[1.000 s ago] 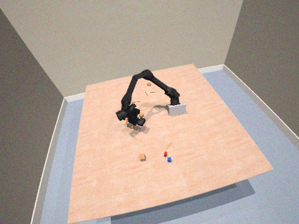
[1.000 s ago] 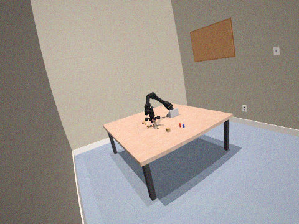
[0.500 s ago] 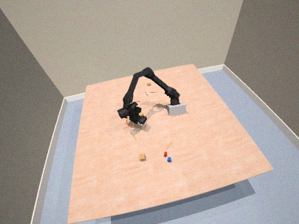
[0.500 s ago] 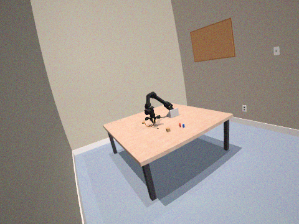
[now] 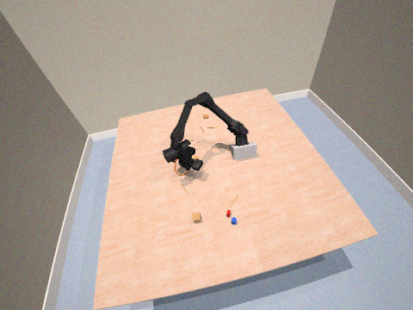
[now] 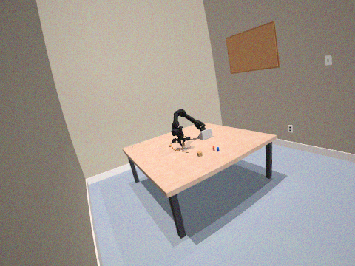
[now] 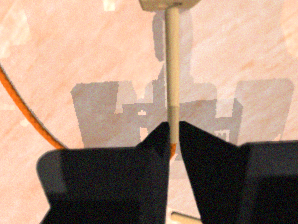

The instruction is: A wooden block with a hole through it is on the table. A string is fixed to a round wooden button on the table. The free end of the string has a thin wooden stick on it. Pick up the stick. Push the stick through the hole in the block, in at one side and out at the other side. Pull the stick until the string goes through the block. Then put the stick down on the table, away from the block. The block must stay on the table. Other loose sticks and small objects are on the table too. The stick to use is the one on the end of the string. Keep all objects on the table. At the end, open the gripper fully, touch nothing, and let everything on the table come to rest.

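My gripper (image 6: 183, 146) (image 7: 173, 128) is shut on the string's wooden stick (image 7: 172, 60), holding it by its string end, above the table. The stick points to the top of the wrist view. Its far end meets the near edge of the wooden block (image 7: 169, 4), which is cut off by the frame; whether the tip is in the hole cannot be told. In the top view the block (image 5: 195, 158) is mostly hidden behind the gripper. The orange string (image 7: 30, 117) (image 5: 175, 169) curves away at the left. The button it is fixed to cannot be made out.
A loose stick (image 7: 185, 217) lies below the fingers. A tan cube (image 5: 196, 218) (image 6: 200, 154), a red piece (image 5: 229, 213), a blue piece (image 5: 234, 220) and another loose stick (image 5: 233, 200) lie nearer the front. A round brown piece (image 5: 206, 116) and small sticks lie at the back.
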Available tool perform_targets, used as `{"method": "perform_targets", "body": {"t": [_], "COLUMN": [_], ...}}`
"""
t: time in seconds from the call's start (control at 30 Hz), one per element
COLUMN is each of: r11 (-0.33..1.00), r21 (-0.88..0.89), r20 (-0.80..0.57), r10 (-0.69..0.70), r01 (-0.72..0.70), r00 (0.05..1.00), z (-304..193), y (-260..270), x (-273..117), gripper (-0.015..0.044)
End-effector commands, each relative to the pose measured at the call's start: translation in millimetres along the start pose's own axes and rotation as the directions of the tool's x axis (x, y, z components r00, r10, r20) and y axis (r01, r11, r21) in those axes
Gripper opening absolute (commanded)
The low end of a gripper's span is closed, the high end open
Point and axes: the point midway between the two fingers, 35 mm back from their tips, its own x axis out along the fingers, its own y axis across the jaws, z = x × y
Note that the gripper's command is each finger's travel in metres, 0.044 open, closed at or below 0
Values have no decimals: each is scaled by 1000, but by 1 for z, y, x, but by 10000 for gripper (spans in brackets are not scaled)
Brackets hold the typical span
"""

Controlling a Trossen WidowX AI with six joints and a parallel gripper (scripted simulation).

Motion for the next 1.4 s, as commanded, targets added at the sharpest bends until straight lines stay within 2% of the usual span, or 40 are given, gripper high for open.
{"method": "perform_targets", "body": {"t": [0.0,1.37], "r11": [1000,1000], "r21": [-3,-4], "r20": [-1,0], "r10": [6,6], "r01": [-6,-6], "r00": [1000,1000], "z": [1,48], "y": [2,2], "x": [-1,-2], "gripper": [0,0]}}
